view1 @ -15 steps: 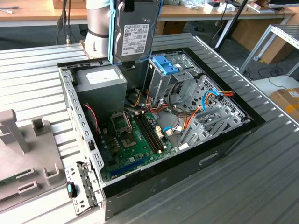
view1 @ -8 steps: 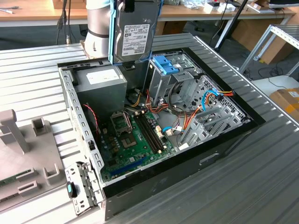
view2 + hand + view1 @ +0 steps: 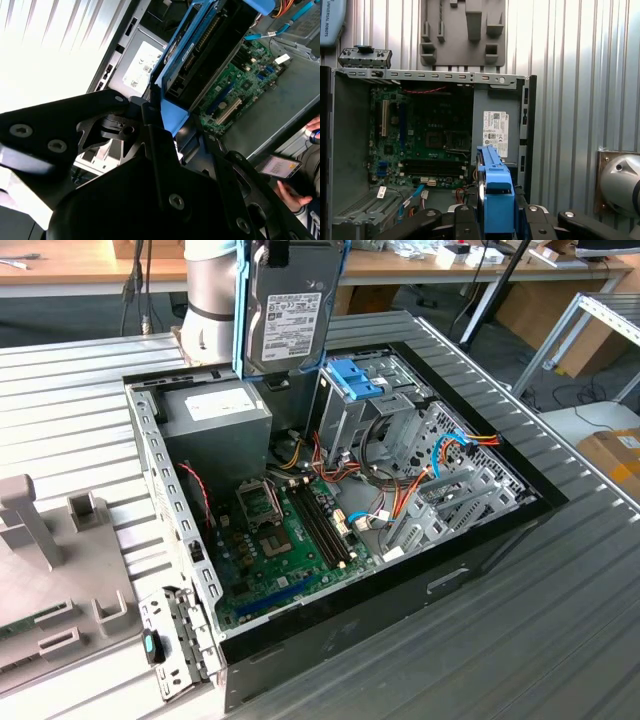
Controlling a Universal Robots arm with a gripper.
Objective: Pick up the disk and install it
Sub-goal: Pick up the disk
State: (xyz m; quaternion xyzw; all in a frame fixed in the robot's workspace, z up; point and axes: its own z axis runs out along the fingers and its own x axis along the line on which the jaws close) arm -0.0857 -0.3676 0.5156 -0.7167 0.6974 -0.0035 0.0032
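Observation:
The disk (image 3: pixel 290 315) hangs upright above the back of the open computer case (image 3: pixel 480 530), its white barcode label facing the exterior view and blue rails along its edges. In both wrist views my gripper (image 3: pixel 496 220) is shut on the disk (image 3: pixel 495 190), with black fingers (image 3: pixel 150 117) clamping the blue rail from either side. The disk (image 3: pixel 210 45) is suspended over the power-supply box (image 3: pixel 215 410) and beside the metal drive cage with the blue latch (image 3: pixel 352 377). It touches neither.
Inside the case lie the green motherboard (image 3: pixel 280 530) and loose orange and blue cables (image 3: pixel 455 445). A grey fixture (image 3: pixel 40 560) sits on the ribbed metal table (image 3: pixel 560 640) at the exterior view's left. A person's hand holding a phone (image 3: pixel 285 175) is beside the case.

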